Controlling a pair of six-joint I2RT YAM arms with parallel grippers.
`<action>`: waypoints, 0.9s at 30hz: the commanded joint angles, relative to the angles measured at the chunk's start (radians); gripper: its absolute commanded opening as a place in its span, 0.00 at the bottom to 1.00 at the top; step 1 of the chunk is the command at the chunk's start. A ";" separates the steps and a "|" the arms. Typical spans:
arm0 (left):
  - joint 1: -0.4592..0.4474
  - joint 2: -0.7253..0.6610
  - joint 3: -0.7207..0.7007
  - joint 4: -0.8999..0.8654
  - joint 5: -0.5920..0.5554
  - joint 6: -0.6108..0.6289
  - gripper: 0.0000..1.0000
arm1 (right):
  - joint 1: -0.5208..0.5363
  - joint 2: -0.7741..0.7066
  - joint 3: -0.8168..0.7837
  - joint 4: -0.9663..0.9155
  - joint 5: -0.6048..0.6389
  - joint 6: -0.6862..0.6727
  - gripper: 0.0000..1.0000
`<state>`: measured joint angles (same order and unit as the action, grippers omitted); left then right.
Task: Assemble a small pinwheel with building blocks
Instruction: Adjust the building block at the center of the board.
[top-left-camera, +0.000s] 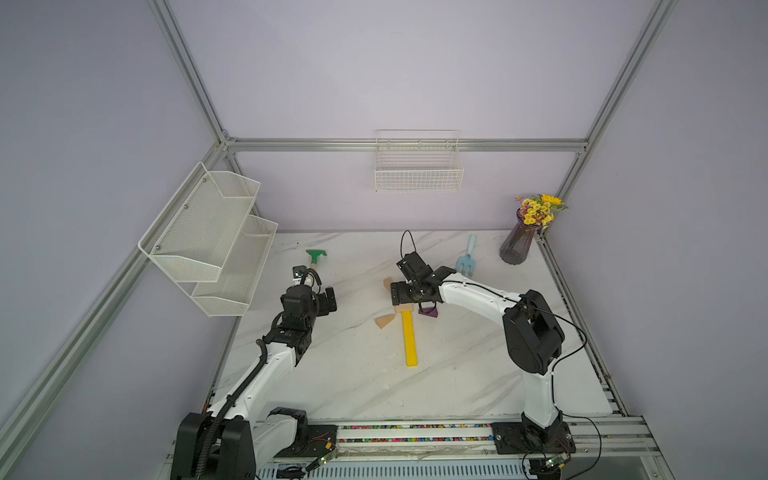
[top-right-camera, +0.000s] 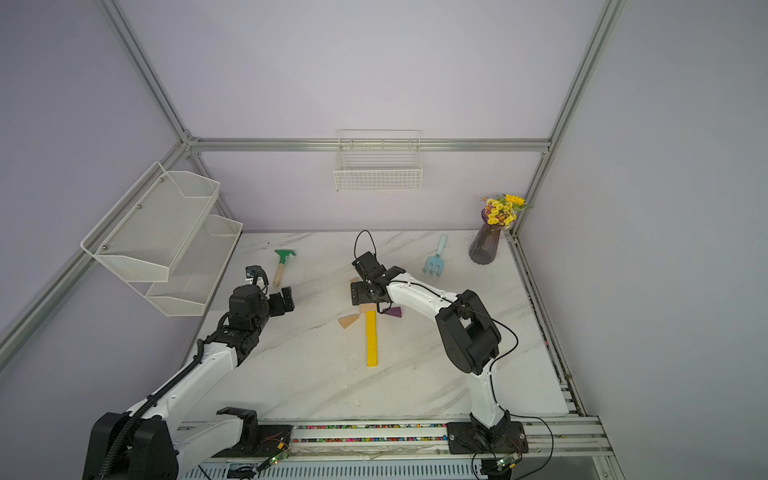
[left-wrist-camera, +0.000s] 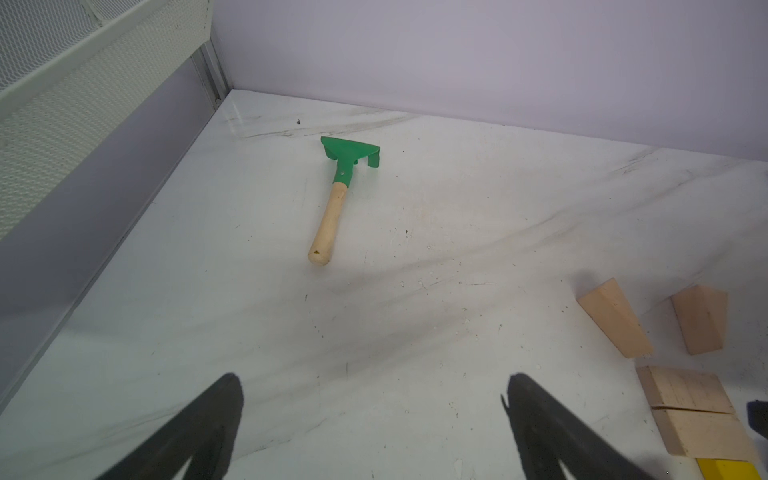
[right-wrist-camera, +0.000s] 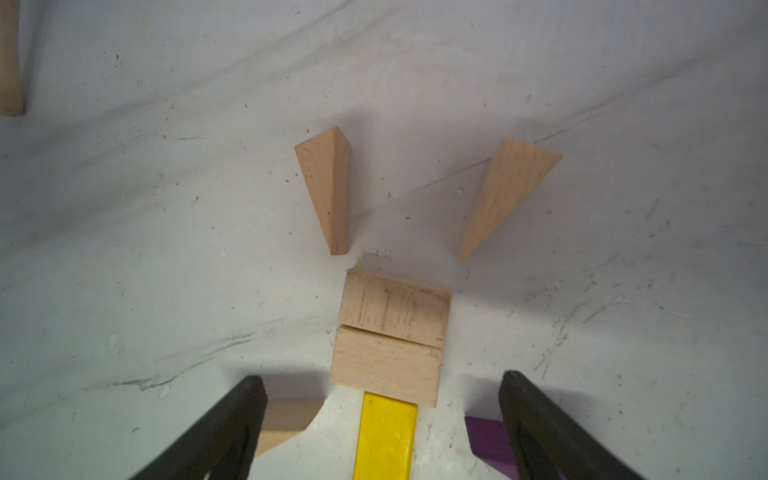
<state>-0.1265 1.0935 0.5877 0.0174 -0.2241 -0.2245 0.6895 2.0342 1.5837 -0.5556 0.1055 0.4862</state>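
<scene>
Roughly at the middle of the table (top-left-camera: 340, 374): pinwheel (top-left-camera: 409, 338), lying flat. Its long axis follows the stick (top-right-camera: 371, 338), which runs from the near edge toward the back wall, with the hub (top-right-camera: 367, 308) at the far end. Purple wedge (top-left-camera: 428, 312) sits right of the stick's far end, a wood wedge (top-left-camera: 385, 321) left of it.

Right gripper (right-wrist-camera: 382, 380) hangs over the hub, jaws spread wide, gripping nothing. Left gripper (left-wrist-camera: 374, 380) is well off to the left near the rake (left-wrist-camera: 336, 195), likewise released.

In both top views the right arm covers most of the hub. The right wrist view shows it as two blocks (right-wrist-camera: 395, 309) with a seam between them and the stick butted against the nearer one. Two far wedges (right-wrist-camera: 328, 187) fan out beyond, thin tips just short of the hub. The fork (top-left-camera: 466, 259) shows in the top views only.

Vase (top-left-camera: 517, 245) in the far right corner holds yellow flowers (top-left-camera: 538, 210). Basket (top-left-camera: 417, 174) hangs on the back wall, rack (top-left-camera: 208, 237) on the left wall.
</scene>
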 joint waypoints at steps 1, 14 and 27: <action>0.008 -0.010 -0.003 0.086 -0.013 0.039 1.00 | -0.001 0.047 0.057 -0.061 -0.012 0.053 0.89; 0.014 -0.008 -0.054 0.143 0.024 0.055 1.00 | 0.001 0.171 0.148 -0.152 -0.015 0.096 0.89; 0.016 0.005 -0.066 0.161 0.070 0.051 1.00 | -0.001 0.213 0.169 -0.168 -0.019 0.119 0.86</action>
<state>-0.1181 1.1004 0.5251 0.1200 -0.1692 -0.1864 0.6895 2.2238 1.7344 -0.7052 0.0879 0.5865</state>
